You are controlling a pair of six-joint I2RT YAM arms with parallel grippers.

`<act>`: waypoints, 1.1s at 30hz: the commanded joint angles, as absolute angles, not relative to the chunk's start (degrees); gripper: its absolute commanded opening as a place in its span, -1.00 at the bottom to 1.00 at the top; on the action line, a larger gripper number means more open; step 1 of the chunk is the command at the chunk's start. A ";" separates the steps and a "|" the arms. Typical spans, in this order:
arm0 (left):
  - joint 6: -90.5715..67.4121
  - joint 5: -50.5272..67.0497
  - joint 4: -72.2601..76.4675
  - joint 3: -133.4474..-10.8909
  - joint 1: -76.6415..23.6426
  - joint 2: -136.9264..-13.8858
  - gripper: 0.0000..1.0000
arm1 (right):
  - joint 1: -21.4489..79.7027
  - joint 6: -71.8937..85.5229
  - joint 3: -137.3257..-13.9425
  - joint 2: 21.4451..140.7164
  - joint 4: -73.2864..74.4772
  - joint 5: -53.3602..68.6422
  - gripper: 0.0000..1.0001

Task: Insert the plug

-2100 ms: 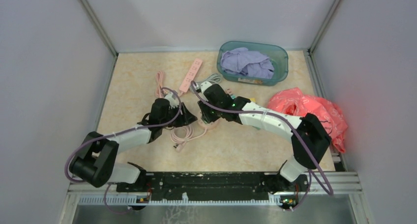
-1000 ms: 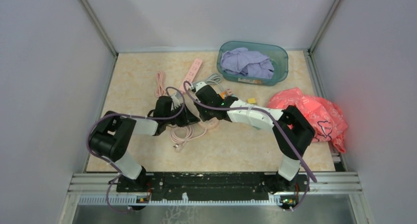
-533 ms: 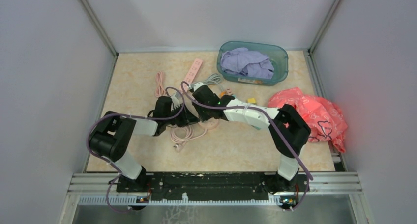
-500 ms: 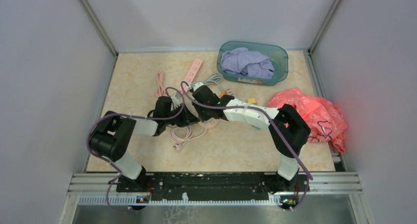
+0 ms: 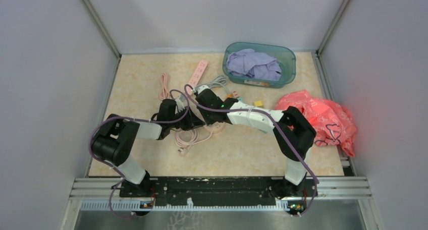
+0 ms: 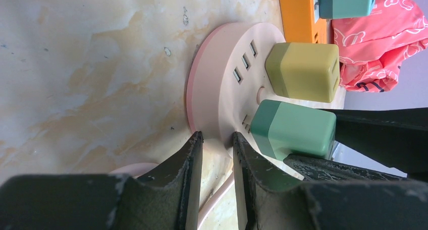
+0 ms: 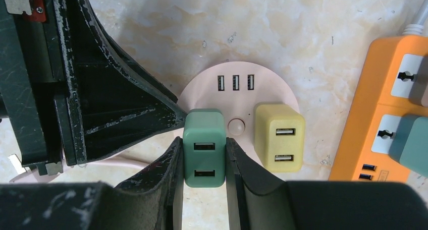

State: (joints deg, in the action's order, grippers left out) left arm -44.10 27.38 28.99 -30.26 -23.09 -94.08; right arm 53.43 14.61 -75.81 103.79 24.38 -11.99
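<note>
Green plug [image 7: 204, 124] looks about seated in pink hub [image 7: 270, 89]; right gripper [image 7: 203, 144] clamps it, left gripper [image 6: 216, 141] pinches the hub rim, release left.

The plug [image 7: 204, 148] is green, the other plug [image 7: 279, 137] yellow, the hub [image 7: 235, 101] pink.

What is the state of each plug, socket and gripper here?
Green charger, on round pink hub, seating unclear.
Yellow charger, plugged into hub.
Teal charger, plugged into orange power strip.
Left gripper, shut on hub rim.
Right gripper, shut on green charger.
</note>
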 commanded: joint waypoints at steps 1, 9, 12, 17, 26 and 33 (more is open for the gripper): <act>-43.93 28.03 29.06 -29.27 -22.80 -93.43 -0.34 | 53.97 14.68 -78.10 105.20 25.02 -12.90 -1.00; -43.92 28.12 29.15 -29.19 -22.81 -93.27 -0.34 | 54.64 14.33 -76.44 108.03 26.37 -14.93 -1.00; -43.92 28.05 29.10 -29.14 -22.76 -93.09 -0.34 | 55.08 14.70 -74.84 108.50 25.98 -14.27 -1.00; -43.94 28.03 29.01 -29.05 -22.72 -92.82 -0.35 | 55.11 15.59 -71.99 109.15 25.51 -14.03 -1.00; -43.91 27.61 28.93 -28.66 -22.61 -91.79 -0.35 | 55.11 16.04 -69.06 111.90 27.96 -13.40 -1.00; -44.27 27.76 29.10 -28.56 -22.67 -91.76 -0.35 | 55.13 16.87 -63.30 110.13 27.43 -11.76 -1.00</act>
State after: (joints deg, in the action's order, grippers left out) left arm -44.14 27.42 29.02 -29.06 -23.07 -92.73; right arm 54.63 15.27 -70.63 103.98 17.28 -15.31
